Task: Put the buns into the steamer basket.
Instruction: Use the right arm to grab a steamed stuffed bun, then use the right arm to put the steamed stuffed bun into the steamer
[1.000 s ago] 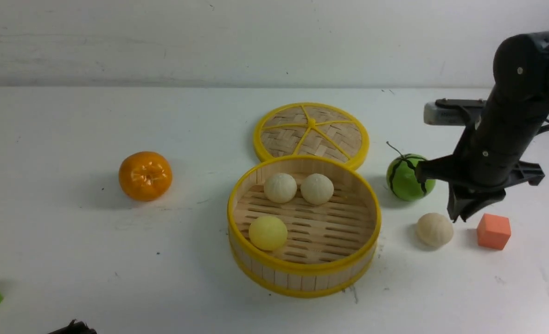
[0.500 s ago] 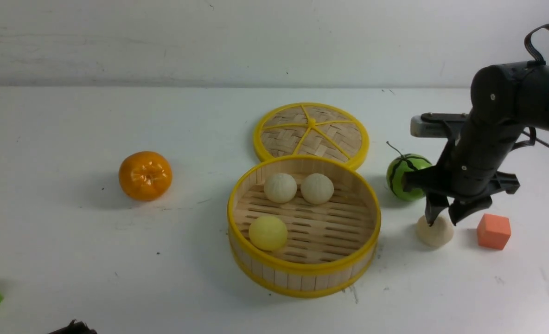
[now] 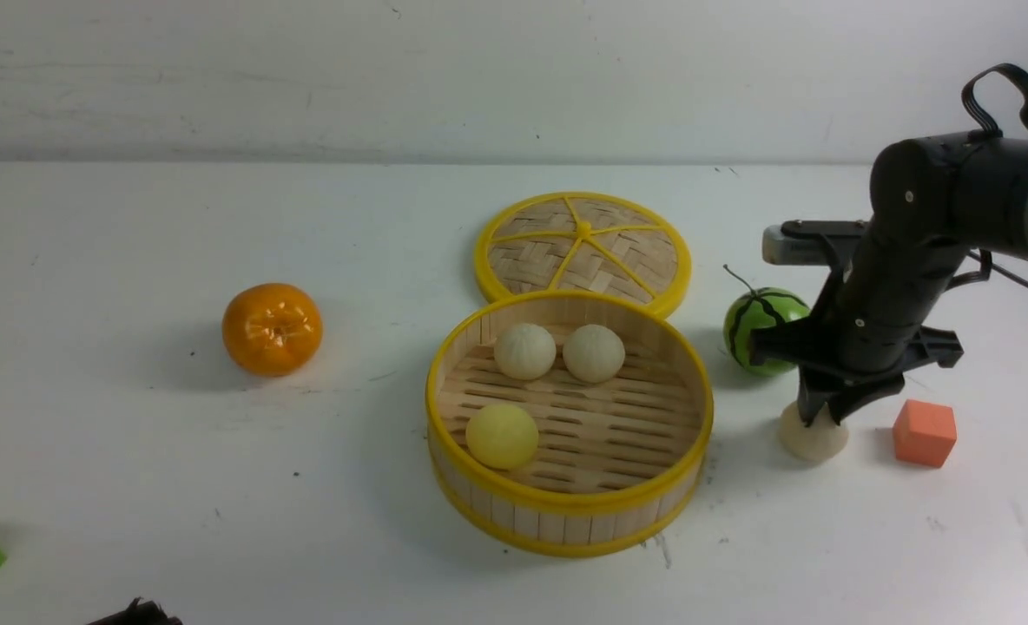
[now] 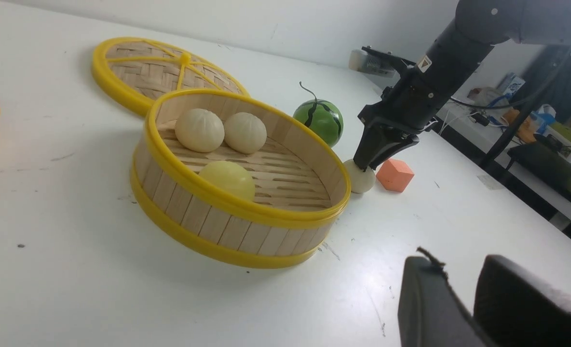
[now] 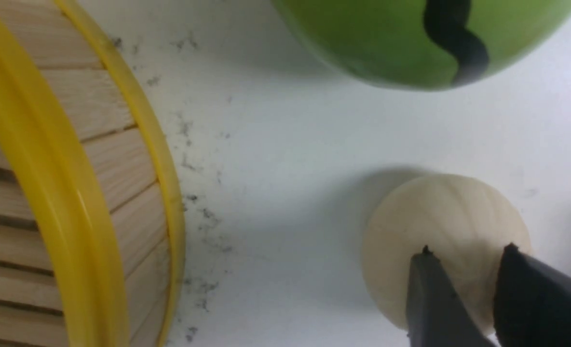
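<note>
Presently, right claw (image 3: 827, 419): fingers nearly together on the crown; clamped or not, cannot tell.
Last bun (image 3: 812, 443): directly under claw, on table (image 3: 827, 547).
Handling: probably light, soft, rolls; grip across its middle.

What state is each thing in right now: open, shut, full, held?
Basket: open, uncovered.
Lid: flat on the table behind the basket.
Three buns: inside the basket.
Fourth bun: on the table, outside the basket.
Right hand: fingers close together on the fourth bun's top; grip unclear.
Left hand: empty, fingers close together.
</note>
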Controlling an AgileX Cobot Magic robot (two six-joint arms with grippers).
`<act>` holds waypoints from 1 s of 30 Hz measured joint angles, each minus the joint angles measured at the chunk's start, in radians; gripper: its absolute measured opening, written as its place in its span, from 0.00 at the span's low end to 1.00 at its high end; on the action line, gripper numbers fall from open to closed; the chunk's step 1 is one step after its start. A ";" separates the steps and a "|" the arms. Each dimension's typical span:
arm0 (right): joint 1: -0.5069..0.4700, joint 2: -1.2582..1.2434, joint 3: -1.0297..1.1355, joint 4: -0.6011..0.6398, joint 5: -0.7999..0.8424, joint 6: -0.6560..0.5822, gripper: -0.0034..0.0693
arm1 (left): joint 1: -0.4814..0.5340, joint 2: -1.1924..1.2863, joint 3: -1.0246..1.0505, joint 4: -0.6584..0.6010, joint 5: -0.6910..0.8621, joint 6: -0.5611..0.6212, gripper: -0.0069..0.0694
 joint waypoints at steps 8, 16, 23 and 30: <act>0.000 0.000 0.000 0.000 0.001 -0.006 0.28 | 0.000 0.000 0.000 0.000 0.000 0.000 0.31; 0.000 -0.001 0.000 0.000 0.027 -0.076 0.04 | 0.000 0.000 0.000 0.000 0.000 0.000 0.31; 0.053 -0.150 0.000 0.025 0.065 -0.097 0.03 | 0.000 0.000 0.000 0.000 0.000 0.000 0.33; 0.207 -0.229 0.000 0.153 0.023 -0.162 0.04 | 0.000 0.000 0.000 0.000 0.000 0.000 0.33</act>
